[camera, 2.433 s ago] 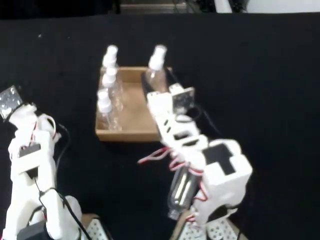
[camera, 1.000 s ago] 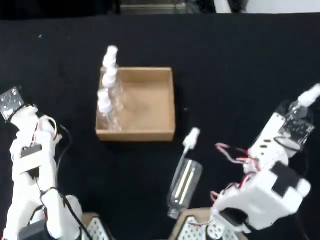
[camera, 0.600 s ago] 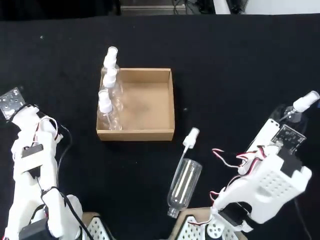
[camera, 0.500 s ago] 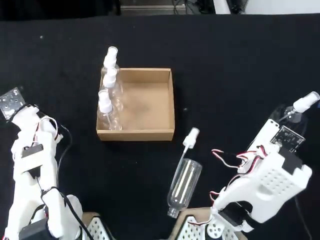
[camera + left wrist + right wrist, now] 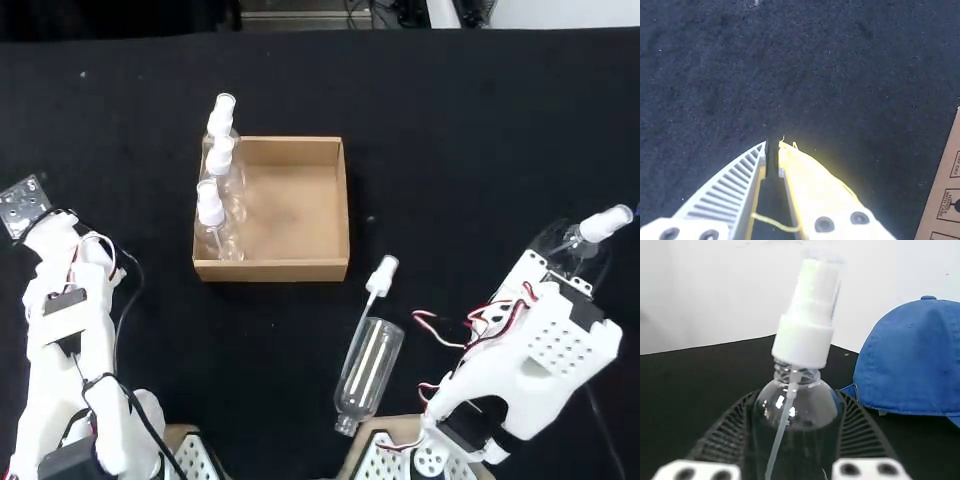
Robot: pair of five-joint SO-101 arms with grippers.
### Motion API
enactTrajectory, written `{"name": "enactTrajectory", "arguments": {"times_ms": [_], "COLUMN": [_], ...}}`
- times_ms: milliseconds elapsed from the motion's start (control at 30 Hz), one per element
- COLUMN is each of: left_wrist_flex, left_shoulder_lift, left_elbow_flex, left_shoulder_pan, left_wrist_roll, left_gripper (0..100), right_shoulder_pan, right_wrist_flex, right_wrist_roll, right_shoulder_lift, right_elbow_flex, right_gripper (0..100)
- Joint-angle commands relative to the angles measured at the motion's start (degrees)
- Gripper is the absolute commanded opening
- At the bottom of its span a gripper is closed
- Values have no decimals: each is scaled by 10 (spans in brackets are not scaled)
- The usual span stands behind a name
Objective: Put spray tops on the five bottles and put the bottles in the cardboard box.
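I've got right hand (image 5: 558, 254) clamped on capped bottle (image 5: 795, 410), right of cardboard box (image 5: 272, 269); left hand (image 5: 773, 145) together.

Your cardboard box (image 5: 300, 268) sits open on the table (image 5: 480, 120). Three clear bottles (image 5: 215, 235) stand upright in a row along one side wall, each wearing one of the white spray tops (image 5: 220, 152). A fourth bottle (image 5: 368, 365), uncapped, lies on its side near the box, with a loose spray top (image 5: 382, 275) just off one end. The fifth bottle (image 5: 795, 410), capped, is clamped between the jaws of your right gripper (image 5: 795, 440).
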Motion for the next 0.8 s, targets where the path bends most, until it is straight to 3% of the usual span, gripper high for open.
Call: {"name": "enactTrajectory", "arguments": {"times_ms": [0,133,300,767], "left_wrist_flex": [-10,-10,-10,-10], "left_shoulder_lift": [-20,-20,-20,-20], "left_elbow_flex": [-2,-2,-2,-2], "left_shoulder_pan": [7,7,7,7], "left_wrist_roll": [2,2,2,2], "left_gripper": [33,33,33,33], "right_shoulder_pan": [-10,-11,-18,-19], "right_wrist_flex": [-2,-2,-2,-4], "right_wrist_roll": [-1,-1,-1,-3], "right_shoulder_lift": [4,4,4,-27], "right_elbow_flex": [19,19,22,24], "right_gripper": [113,123,235,220]}}
